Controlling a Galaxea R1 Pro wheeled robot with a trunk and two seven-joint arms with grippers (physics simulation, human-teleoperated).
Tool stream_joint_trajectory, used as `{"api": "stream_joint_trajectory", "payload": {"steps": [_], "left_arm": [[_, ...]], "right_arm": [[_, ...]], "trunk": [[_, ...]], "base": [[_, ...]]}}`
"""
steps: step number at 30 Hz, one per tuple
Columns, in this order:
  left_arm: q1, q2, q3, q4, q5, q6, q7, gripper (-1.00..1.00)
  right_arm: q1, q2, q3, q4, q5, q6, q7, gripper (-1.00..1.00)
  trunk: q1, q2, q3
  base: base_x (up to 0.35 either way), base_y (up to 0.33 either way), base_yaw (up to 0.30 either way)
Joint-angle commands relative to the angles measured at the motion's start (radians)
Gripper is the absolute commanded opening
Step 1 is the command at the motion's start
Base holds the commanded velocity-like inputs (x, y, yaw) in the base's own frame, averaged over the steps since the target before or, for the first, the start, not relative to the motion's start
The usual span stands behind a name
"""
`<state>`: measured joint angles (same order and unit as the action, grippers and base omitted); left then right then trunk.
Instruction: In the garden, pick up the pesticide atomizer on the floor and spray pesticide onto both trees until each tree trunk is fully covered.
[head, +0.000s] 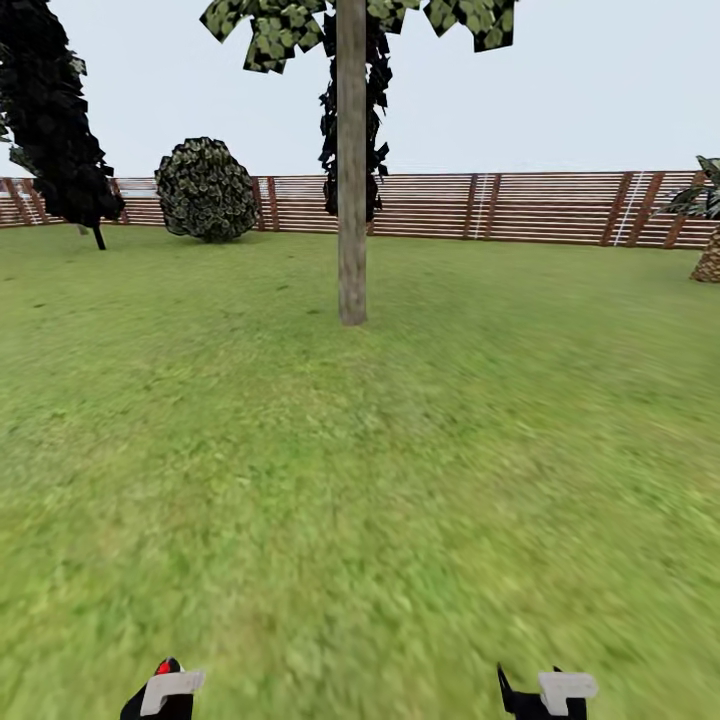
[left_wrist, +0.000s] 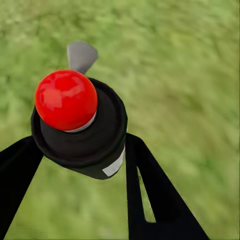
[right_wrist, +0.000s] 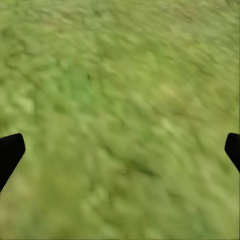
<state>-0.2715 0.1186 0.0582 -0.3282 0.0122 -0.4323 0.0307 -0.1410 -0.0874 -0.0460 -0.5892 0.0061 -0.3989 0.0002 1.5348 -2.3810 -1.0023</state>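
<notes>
A tall tree with a straight mottled grey-brown trunk (head: 351, 170) stands on the lawn ahead, a little left of centre and well beyond my arms. The pesticide atomizer (left_wrist: 80, 125), black with a white band and a red tip, sits between the black fingers (left_wrist: 150, 200) of my left gripper (left_wrist: 82, 165), which is shut on it. Its red tip (head: 165, 666) peeks up at the bottom left of the head view. My right gripper (right_wrist: 120, 150) is open over bare grass, fingertips far apart, and shows at the bottom right of the head view (head: 545, 695).
Green lawn (head: 360, 480) stretches from me to the trunk. A brown slatted fence (head: 480, 205) closes the far side. A dark cypress (head: 55, 110) stands at far left, a round bush (head: 205, 190) beside it, a striped-leaf plant (head: 705, 230) at far right.
</notes>
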Motion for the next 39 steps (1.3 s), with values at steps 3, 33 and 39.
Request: {"api": "stream_joint_trajectory", "payload": {"steps": [3, 33, 39], "left_arm": [[0.0, 0.001, 0.0, 0.0, 0.0, 0.0, 0.0, -1.0], [0.0, 0.001, 0.0, 0.001, 0.0, 0.001, 0.0, -1.0], [0.0, 0.001, 0.0, 0.001, 0.0, 0.001, 0.0, -1.0]], "right_arm": [[0.0, 0.0, 0.0, 0.0, 0.0, 0.0, 0.0, 1.0], [0.0, 0.0, 0.0, 0.0, 0.0, 0.0, 0.0, 1.0], [0.0, 0.0, 0.0, 0.0, 0.0, 0.0, 0.0, 1.0]], "trunk": [[0.0, 0.0, 0.0], [0.0, 0.0, 0.0], [0.0, 0.0, 0.0]], "base": [[0.339, 0.0, 0.0], [0.339, 0.0, 0.0], [0.339, 0.0, 0.0]]}}
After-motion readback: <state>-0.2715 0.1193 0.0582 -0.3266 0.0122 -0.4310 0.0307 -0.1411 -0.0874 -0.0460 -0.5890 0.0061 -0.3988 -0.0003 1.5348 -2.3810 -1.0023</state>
